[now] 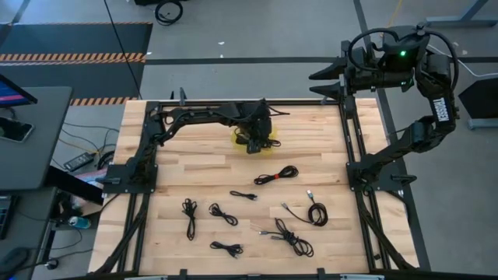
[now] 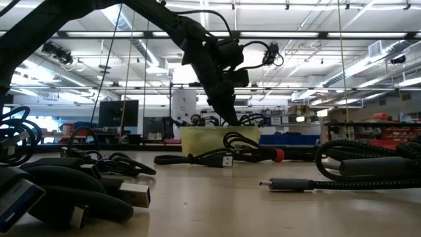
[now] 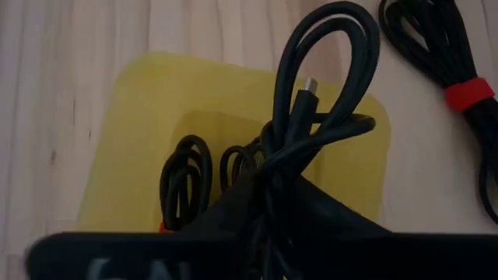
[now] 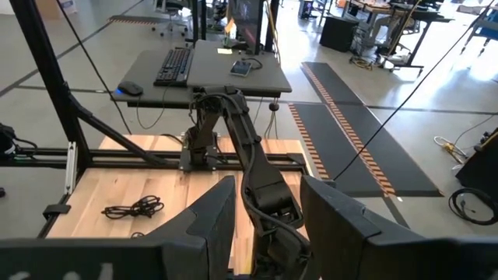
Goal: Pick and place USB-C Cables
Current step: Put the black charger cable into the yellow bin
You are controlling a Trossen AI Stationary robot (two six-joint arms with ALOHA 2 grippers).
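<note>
Hanging over the yellow plastic bin (image 3: 148, 124), the left gripper (image 1: 254, 140) fingers clench a looped black USB-C cable (image 3: 311, 117), apparently for dropping beside the cables already inside; right gripper (image 4: 268, 206) waits parted, off the worktop.

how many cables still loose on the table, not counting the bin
7 loose cables: red-banded one. More lie in the yellow bin, partly hidden under the left gripper.
</note>
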